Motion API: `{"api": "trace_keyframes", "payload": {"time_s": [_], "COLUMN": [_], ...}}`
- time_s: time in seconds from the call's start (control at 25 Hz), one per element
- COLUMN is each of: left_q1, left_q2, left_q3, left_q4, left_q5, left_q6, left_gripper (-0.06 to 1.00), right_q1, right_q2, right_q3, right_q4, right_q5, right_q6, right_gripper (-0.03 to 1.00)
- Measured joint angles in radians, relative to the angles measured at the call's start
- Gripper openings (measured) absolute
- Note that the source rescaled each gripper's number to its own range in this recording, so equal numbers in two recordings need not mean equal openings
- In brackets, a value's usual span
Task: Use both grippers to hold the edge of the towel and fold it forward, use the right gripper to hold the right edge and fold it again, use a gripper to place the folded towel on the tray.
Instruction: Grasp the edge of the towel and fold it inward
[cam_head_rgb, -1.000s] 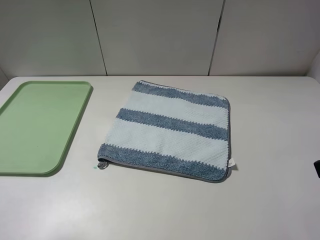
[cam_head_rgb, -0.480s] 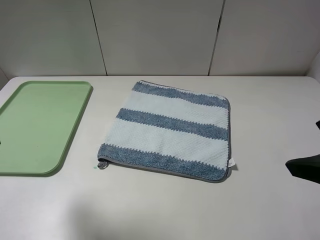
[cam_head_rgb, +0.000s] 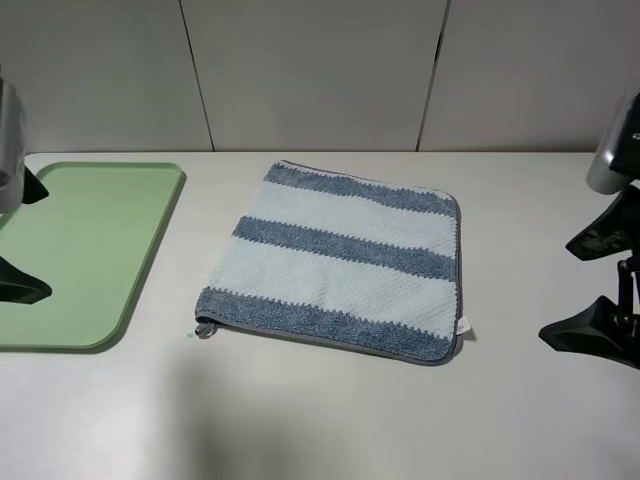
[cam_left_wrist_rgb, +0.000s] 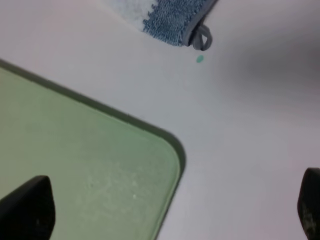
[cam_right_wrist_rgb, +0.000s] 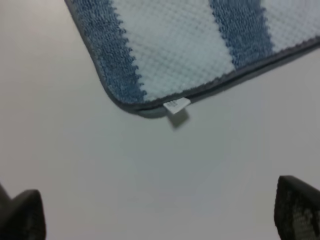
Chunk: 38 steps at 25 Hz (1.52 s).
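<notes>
Exterior high view: striped towel (cam_head_rgb: 340, 262) lies flat mid-table beside the green tray (cam_head_rgb: 100, 215), flanked by left gripper (cam_head_rgb: 40, 240) and right gripper (cam_head_rgb: 558, 292), jaws spread, seemingly poised to grasp its near edge.

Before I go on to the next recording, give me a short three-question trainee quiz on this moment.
1. True or false: the striped towel lies on the green tray.
2. Fill in: the left gripper and the right gripper both have their jaws ____.
3. Which wrist view shows the towel's white label? A left; B right; C both.
Key: 1 false, it lies flat on the table beside the tray; 2 open; 3 B.
</notes>
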Motion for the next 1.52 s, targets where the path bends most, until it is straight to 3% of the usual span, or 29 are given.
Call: {"api": "trace_keyframes", "payload": {"time_s": [0.24, 0.68, 1.12, 1.32, 1.52], "left_q1": [0.000, -0.009, -0.260, -0.269, -0.271], "left_q2": [0.064, 0.226, 0.239, 0.253, 0.366], "left_q3": [0.000, 0.000, 0.000, 0.012, 0.016], "left_q4": [0.000, -0.002, -0.004, 0.006, 0.071], "left_q5": [-0.016, -0.054, -0.194, -0.227, -0.259], "left_q6": [0.100, 0.120, 0.172, 0.171, 0.107], "left_gripper": [0.97, 0.98, 0.98, 0.98, 0.98], "right_q1": [0.000, 0.000, 0.000, 0.000, 0.000], "right_q2": [0.048, 0.176, 0.318, 0.342, 0.351], "right_q3": [0.000, 0.000, 0.000, 0.000, 0.000], "right_q4": [0.000, 0.007, 0.007, 0.008, 0.010], "right_q5": [-0.073, -0.088, -0.141, -0.171, -0.189], "right_q6": [-0.128, -0.158, -0.199, -0.201, -0.202], "right_gripper": [1.00, 1.00, 1.00, 1.00, 1.00]}}
